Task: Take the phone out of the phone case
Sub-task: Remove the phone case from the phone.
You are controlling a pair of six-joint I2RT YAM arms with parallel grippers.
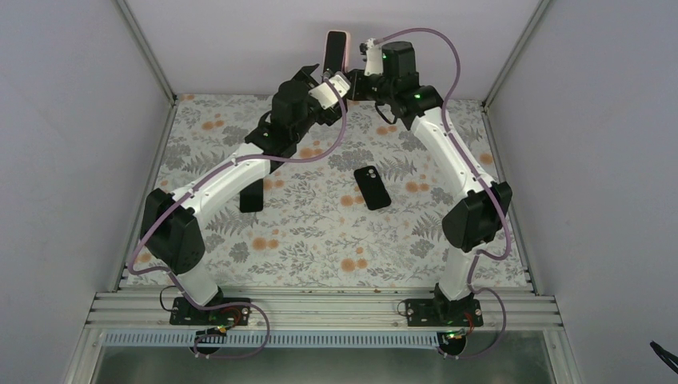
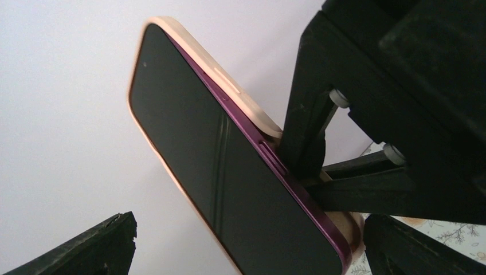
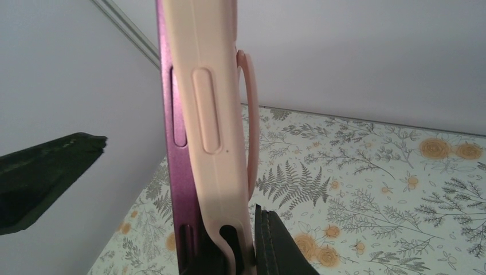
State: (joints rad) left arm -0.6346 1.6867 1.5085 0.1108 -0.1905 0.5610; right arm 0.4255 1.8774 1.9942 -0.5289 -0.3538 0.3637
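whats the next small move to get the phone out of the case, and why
Probably close the left gripper onto the purple phone. Its long edge already stands proud of the peach case, and the left fingers sit wide apart, one well clear of it.

A purple slab phone (image 2: pixel 229 189) with a dark screen stands upright above the worktop's far edge, one long side lifted out of its soft peach case (image 3: pixel 213 172).
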